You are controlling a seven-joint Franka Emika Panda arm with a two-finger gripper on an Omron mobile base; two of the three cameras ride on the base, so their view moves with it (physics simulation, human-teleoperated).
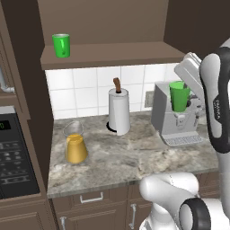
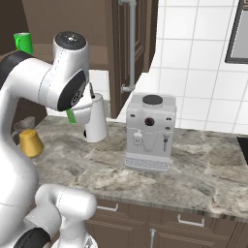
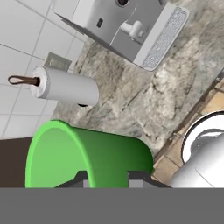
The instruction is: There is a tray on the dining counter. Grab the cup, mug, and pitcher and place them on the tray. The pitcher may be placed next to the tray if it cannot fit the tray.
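The stone surface (image 1: 134,157), backed by white tiles, runs across the left base view with dark brown drawers under its front edge, and a black microwave (image 1: 15,157) sits in the cabinetry at its left end. Above it a brown wooden shelf (image 1: 108,56) spans the alcove. The grey coffee machine (image 1: 177,119) stands toward the right of the surface, its drip tray facing forward; in the right base view it sits at the middle of the worktop (image 2: 150,133). A white paper-towel roll (image 1: 119,111) on a brown-topped spindle stands upright against the tiles, left of the machine. The pitcher (image 1: 75,143), clear glass with an amber-yellow lower body, stands upright near the left end of the surface, well apart from the roll. The cup (image 1: 179,95), a tapered green tumbler, is lifted clear of the surface in front of the coffee machine, grasped by the hand (image 3: 106,179) (the hand view shows its two dark fingertips clamped on the cup's wall near the rim, the open mouth turned sideways in that view). The mug (image 1: 61,45), bright green and straight-sided, stands upright at the left of the shelf, and also shows at the upper left of the right base view (image 2: 22,41).
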